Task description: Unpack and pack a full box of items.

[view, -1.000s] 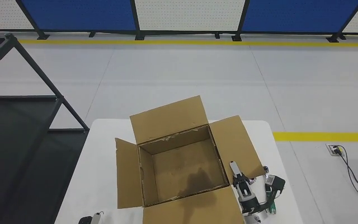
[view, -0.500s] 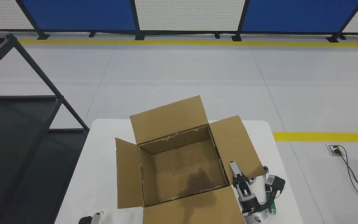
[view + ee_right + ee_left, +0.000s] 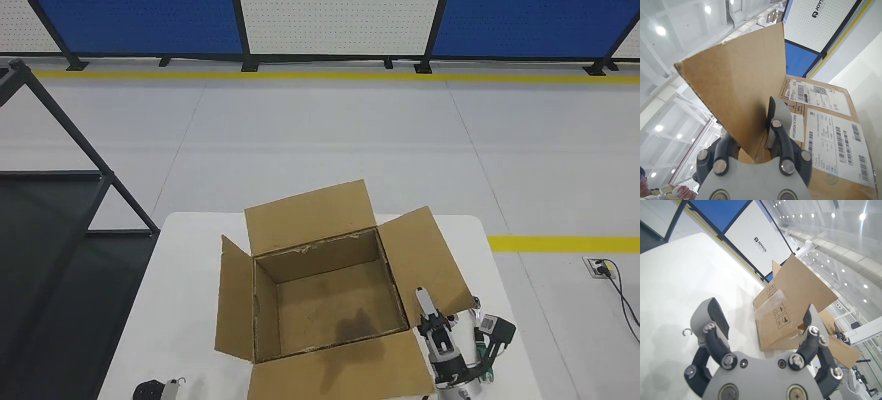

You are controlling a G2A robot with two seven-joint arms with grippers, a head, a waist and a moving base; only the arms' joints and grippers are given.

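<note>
Clenched onto the right flap (image 3: 738, 85) of the box (image 3: 325, 300) with the right gripper (image 3: 428, 312), at the box's near right corner. Nudged the box slightly toward its right over the last half second, and swung its left flap (image 3: 235, 300) more upright along the way. Holds the left gripper (image 3: 762, 309) spread wide and empty, low over the table (image 3: 677, 275) off the box's left side. Looks bare inside the box, so probably unpacked already; likely repositioning the box for the repacking to come.
</note>
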